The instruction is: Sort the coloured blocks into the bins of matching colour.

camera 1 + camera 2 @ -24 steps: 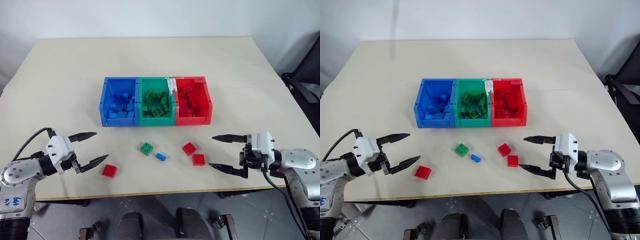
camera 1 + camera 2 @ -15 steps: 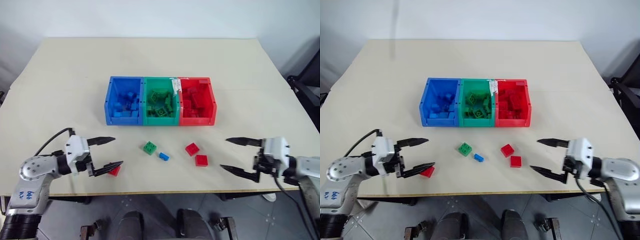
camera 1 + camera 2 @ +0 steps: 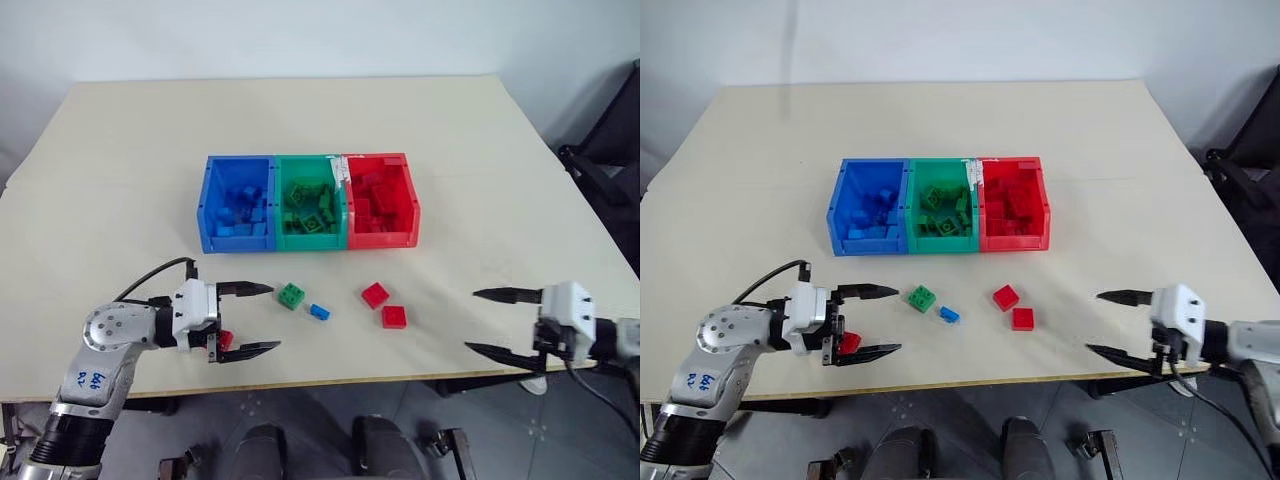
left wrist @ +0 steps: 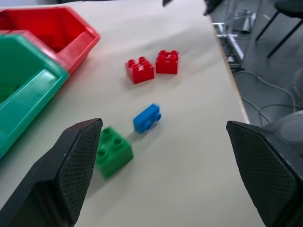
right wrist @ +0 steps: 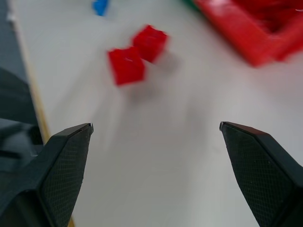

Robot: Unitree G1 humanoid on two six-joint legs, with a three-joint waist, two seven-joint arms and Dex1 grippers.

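Three joined bins stand mid-table: blue [image 3: 238, 241], green [image 3: 312, 240] and red [image 3: 382, 238], each holding several blocks of its own colour. In front of them lie a green block [image 3: 292, 295], a small blue block [image 3: 319, 312] and two red blocks [image 3: 375, 294] [image 3: 394, 317]. My left gripper [image 3: 274, 317] is open, its fingers pointing at the green block [image 4: 112, 151]. A third red block [image 3: 226, 340] shows between those fingers close to the gripper's body; I cannot tell whether they touch. My right gripper [image 3: 471, 320] stands open, well to the right of the two red blocks [image 5: 126, 65].
The beige table [image 3: 300, 120] stretches bare behind the bins. Its front edge runs just below both grippers. A black chair [image 3: 610, 170] stands off the table's right side.
My left gripper has moved right, past the lone red block, toward the green block. My right gripper has drawn away to the right from the two red blocks. Both stay open.
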